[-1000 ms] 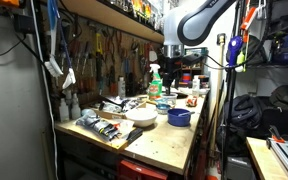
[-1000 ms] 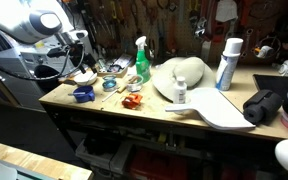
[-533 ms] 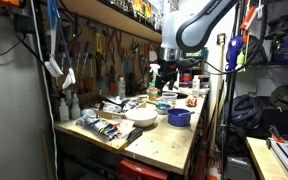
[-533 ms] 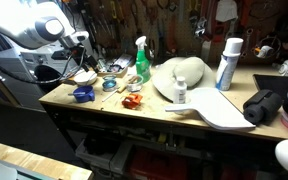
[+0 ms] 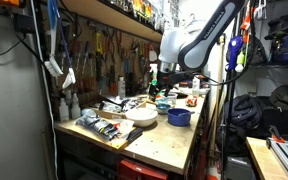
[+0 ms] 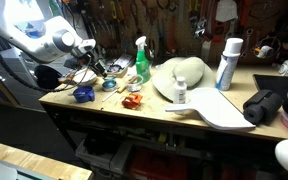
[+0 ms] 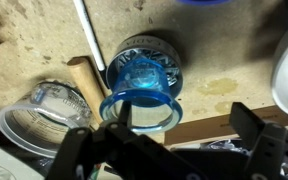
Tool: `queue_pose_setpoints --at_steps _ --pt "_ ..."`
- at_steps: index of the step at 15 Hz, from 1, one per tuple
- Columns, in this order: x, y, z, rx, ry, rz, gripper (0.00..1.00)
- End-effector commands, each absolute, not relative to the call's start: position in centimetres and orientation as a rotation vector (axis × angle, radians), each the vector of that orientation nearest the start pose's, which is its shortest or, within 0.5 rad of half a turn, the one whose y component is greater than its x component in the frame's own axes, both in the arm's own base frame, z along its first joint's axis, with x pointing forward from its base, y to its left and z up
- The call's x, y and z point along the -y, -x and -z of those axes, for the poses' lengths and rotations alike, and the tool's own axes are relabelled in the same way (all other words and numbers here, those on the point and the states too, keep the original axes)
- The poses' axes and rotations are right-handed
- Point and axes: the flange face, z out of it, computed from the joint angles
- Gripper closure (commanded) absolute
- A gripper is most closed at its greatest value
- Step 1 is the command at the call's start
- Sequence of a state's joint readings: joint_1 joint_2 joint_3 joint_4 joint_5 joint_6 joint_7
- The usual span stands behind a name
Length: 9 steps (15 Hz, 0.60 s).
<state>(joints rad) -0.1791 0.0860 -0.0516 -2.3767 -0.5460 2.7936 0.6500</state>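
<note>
The gripper (image 7: 162, 140) hovers above the small round translucent blue plastic cup (image 7: 139, 85), jaws apart and empty — lining up, I'd say. The cup stands in a round metal tin on the worn wooden counter (image 7: 29, 40) beside a clear plastic tub (image 7: 44, 115); a grasp from here needs a straight drop astride its rim.

In an exterior view I look along the table (image 5: 169, 145) from beyond its end, standing well back. In an exterior view I face it (image 6: 104, 108) across its front edge, nearer. Both share the green spray bottle (image 5: 155, 82) (image 6: 142, 62). My wrist view looks down at a slant, close, past the pincer (image 7: 169, 150).
</note>
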Motion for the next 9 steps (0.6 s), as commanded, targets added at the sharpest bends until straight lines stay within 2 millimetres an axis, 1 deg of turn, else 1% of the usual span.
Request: queue_pose_setpoints --at_steps 1,2,3,4,5,9 --pt "10.2 -52.9 -30.5 -0.747 3.207 0.660 0.01" --pt "10.1 -53.0 -30.2 -0.762 3.208 0.658 0.11" --pt "10.0 -53.1 -29.9 -0.772 3.207 0.656 0.26" --pt "9.9 -53.2 -29.7 -0.778 3.208 0.658 0.30" --pt "9.7 -53.3 -29.4 -0.785 3.209 0.657 0.40" --pt "9.5 -53.5 -28.7 -0.805 3.219 0.649 0.70"
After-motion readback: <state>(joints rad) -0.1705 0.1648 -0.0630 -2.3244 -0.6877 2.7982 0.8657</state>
